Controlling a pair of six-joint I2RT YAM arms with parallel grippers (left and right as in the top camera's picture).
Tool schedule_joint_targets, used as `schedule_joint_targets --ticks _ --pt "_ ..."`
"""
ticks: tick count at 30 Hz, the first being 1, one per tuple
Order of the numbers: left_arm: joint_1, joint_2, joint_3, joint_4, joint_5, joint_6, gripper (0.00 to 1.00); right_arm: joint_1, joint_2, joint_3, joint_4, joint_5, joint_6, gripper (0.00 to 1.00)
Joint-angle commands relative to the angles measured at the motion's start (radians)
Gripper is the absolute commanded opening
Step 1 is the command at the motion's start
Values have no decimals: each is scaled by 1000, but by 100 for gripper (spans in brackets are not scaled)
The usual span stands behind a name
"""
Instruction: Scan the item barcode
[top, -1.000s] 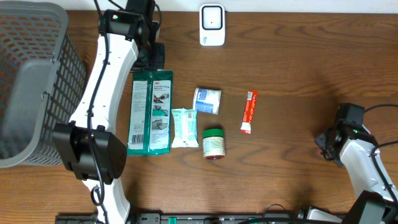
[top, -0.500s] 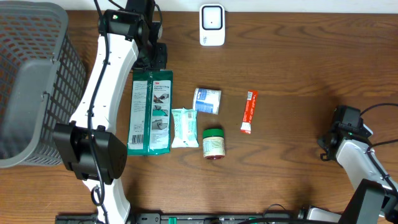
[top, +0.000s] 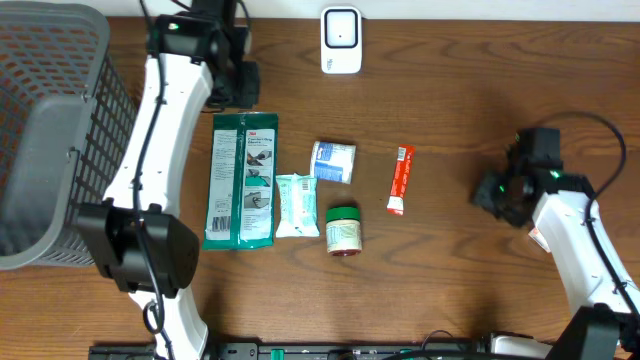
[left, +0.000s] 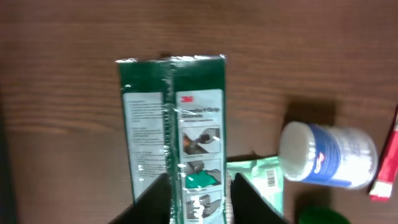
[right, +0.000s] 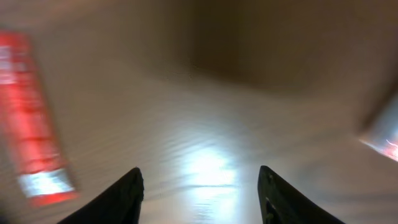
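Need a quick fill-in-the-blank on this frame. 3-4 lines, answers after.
1. In the overhead view, the green package lies directly ___ of the wipes pack.
2. The jar has a ___ lid.
3. The red tube lies between the bottle and the ___ arm's tool.
4. The bottle is not upright; it lies on its ___.

Missing words: left; green; right; side
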Motion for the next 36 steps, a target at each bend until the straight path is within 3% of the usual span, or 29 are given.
schedule_joint_targets --ticks 1,7,9,13,24,27,32,36 --pt "34 -55 -3 -9 -18 -18 49 86 1 64 24 -123 101 55" --pt "72 -53 -4 -37 -19 -18 61 270 49 55 121 -3 253 55" --pt "77 -53 -4 -37 -19 -18 69 319 92 55 131 54 269 55" --pt "78 -53 -4 -36 -18 -18 74 388 208 55 178 146 269 54" --pt "78 -53 -4 -36 -18 -18 75 420 369 55 276 149 294 40" --pt "78 -53 -4 -36 -18 -18 81 426 388 55 270 153 293 36" --pt "78 -53 -4 -37 -18 -18 83 423 379 60 269 164 266 2" --pt "78 -53 -4 -37 -14 -34 83 418 328 66 267 163 243 1"
